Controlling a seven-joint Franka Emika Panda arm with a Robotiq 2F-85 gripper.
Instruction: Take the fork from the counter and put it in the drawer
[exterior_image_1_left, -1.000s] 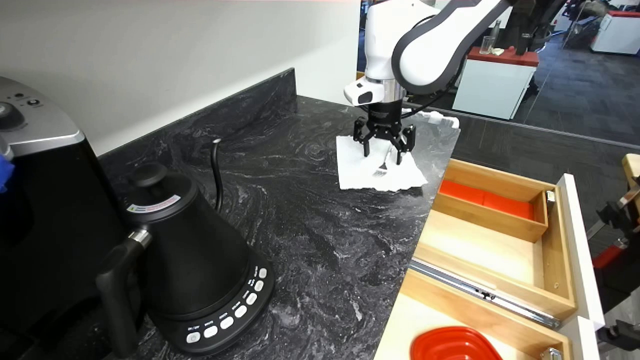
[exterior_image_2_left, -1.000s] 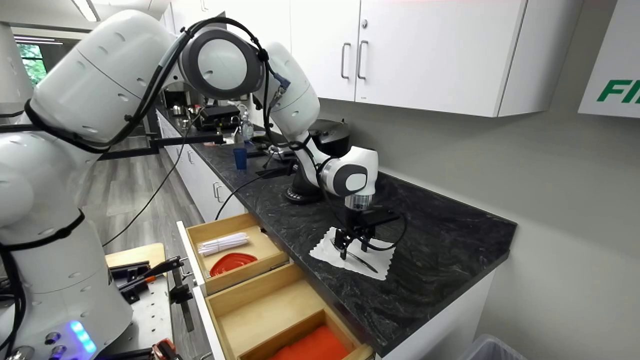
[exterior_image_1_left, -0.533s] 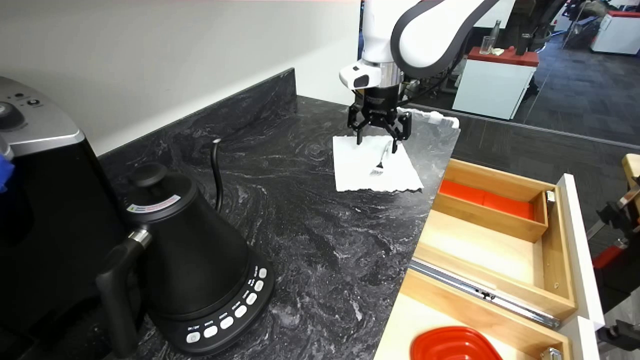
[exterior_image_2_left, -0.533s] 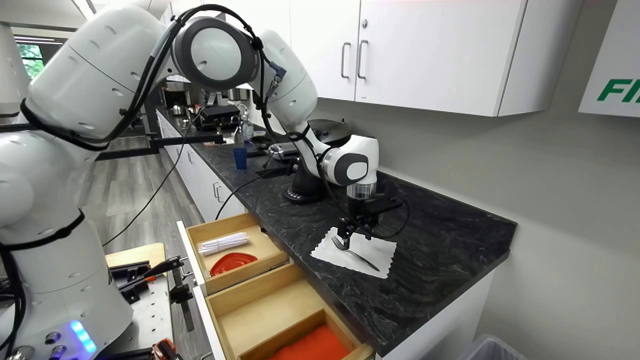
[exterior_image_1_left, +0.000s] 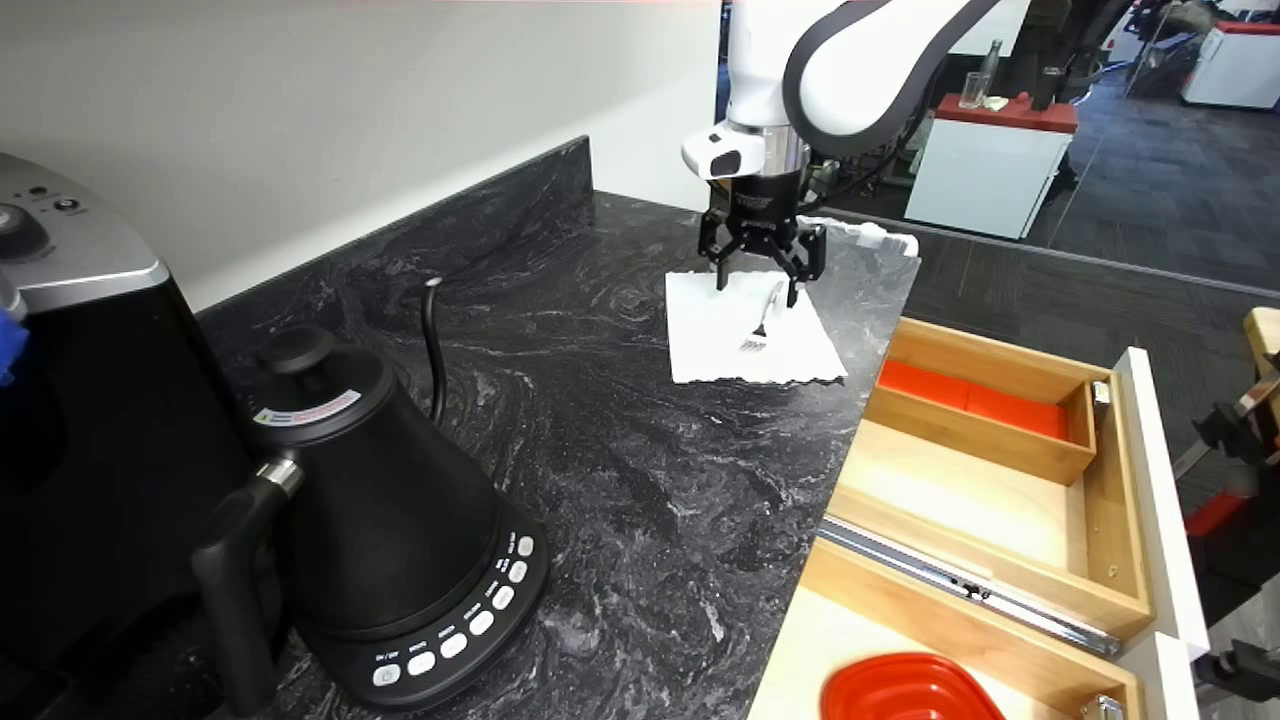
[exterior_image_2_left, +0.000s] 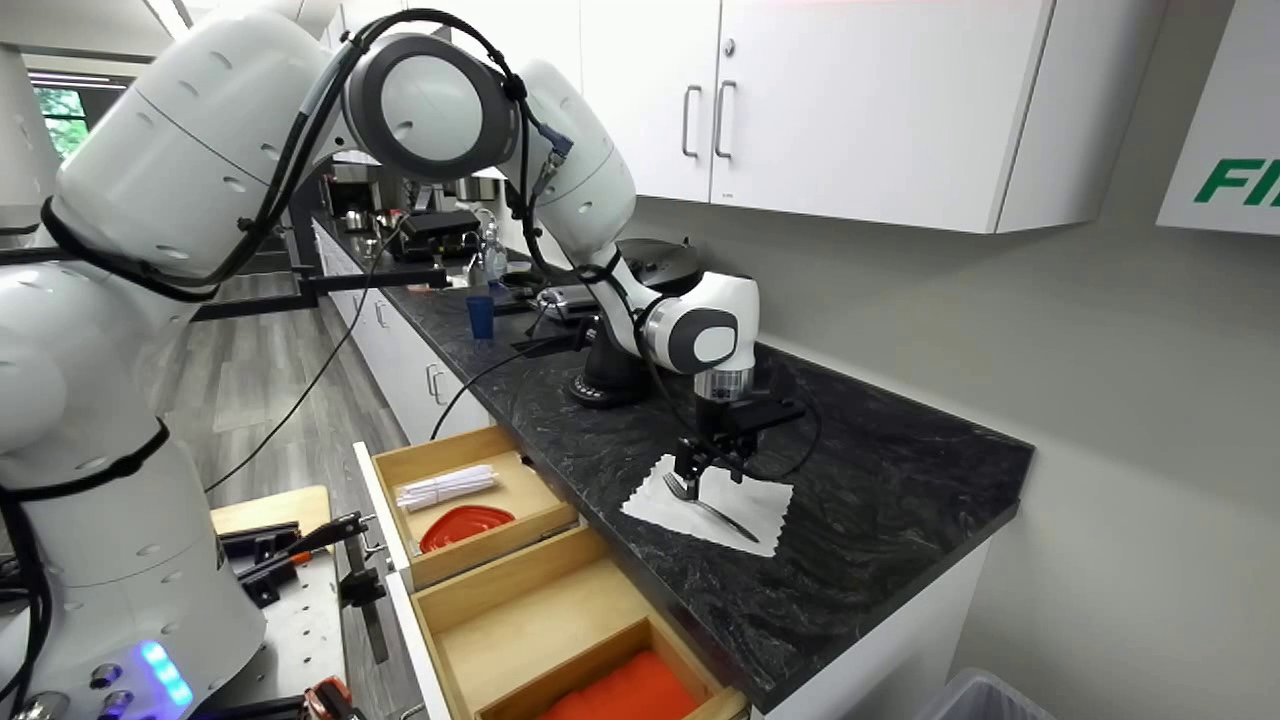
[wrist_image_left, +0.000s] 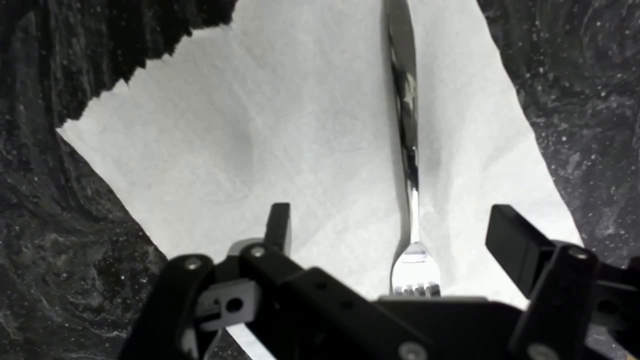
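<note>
Black, spread wide and pinching nothing, the gripper (wrist_image_left: 395, 235) is hanging over the paper napkin (wrist_image_left: 310, 125), and you are looking down at the fork (wrist_image_left: 410, 140), which is lying unheld on that paper, its tines pointing toward the gripper's body. Its neck is showing in the gap, seemingly nearer one jaw than the other, so if you are closing without centring, that jaw may be shoving the fork sideways before the pair is gripping. You are not seeing clearly how much air is lying beneath the jaws: coming down too little, you are risking a skim over the slim handle; too far, and you are pressing onto the counter (exterior_image_1_left: 620, 470) or gathering paper along with the metal. If you are grasping close to the tines, you are probably leaving the long handle free to swing. Beyond the counter's edge the wooden drawer (exterior_image_1_left: 960, 500) is standing pulled out, and its divider (exterior_image_1_left: 980, 437) may be catching a drooping handle. A second drawer (exterior_image_1_left: 815, 640) is sitting just beside it, so a release drifting that way may be sending the fork into the wrong one.
</note>
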